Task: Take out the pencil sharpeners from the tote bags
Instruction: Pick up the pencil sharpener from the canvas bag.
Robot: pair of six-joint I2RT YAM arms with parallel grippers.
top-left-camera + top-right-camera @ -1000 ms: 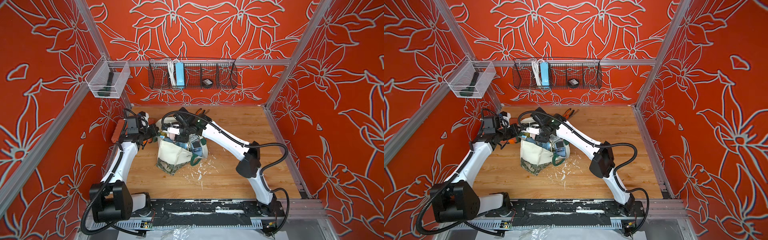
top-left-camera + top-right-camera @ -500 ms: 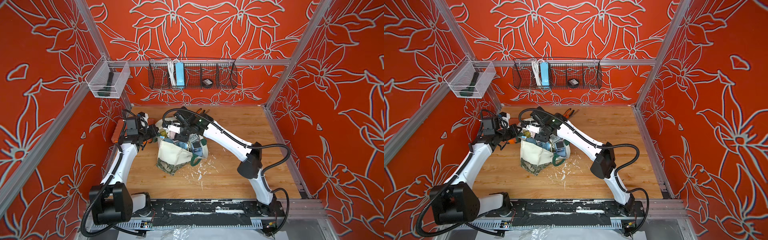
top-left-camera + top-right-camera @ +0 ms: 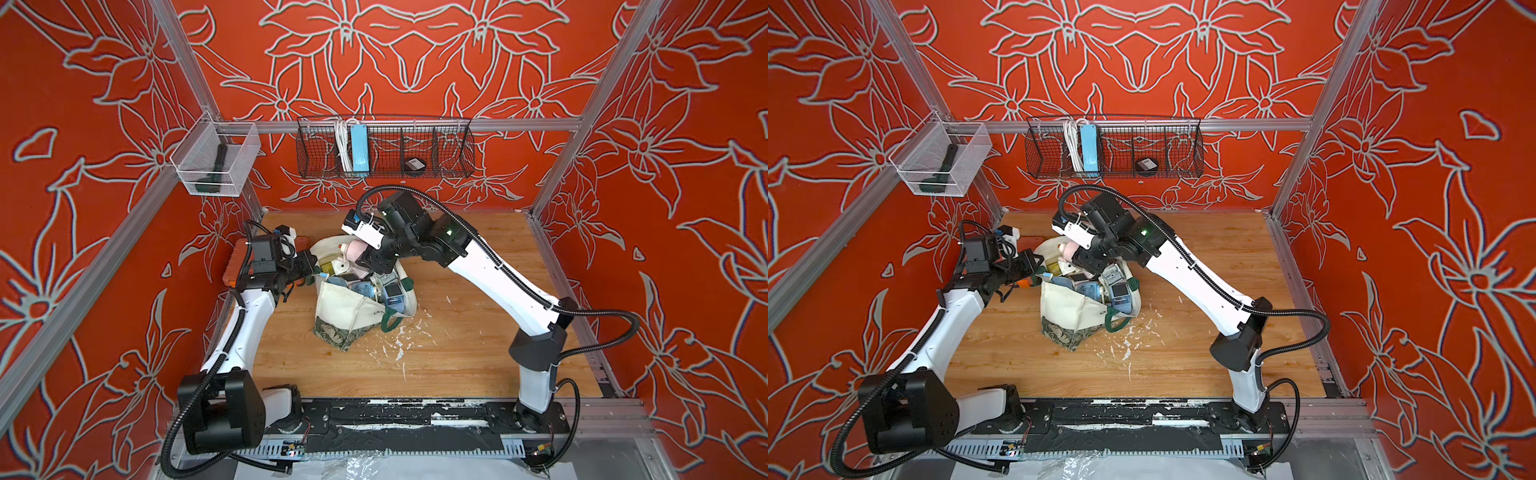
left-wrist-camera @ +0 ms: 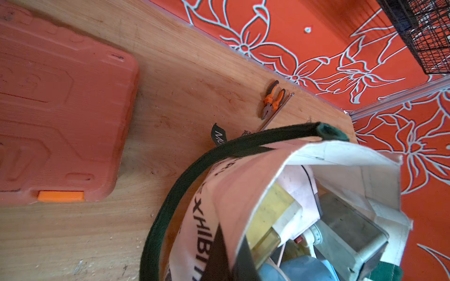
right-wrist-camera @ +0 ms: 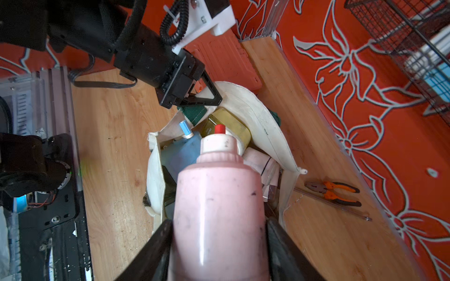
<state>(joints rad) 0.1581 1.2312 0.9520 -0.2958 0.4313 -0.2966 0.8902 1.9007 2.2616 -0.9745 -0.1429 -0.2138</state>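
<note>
The pink bottle (image 5: 216,194), judged light, rigid and slippery-sided, is clamped across its sides by the right gripper (image 5: 218,245) at the mouth of the tote (image 3: 345,303); the floppy rim is pinched by the left gripper (image 5: 204,98).

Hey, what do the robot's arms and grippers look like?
The left arm and right arm have white shells, black joints and black ribbed cable hoses. A green light glows on the right one. Each wrist carries a white bracket. The left gripper and right gripper have black fingers; the left's are open triangular frames.
</note>
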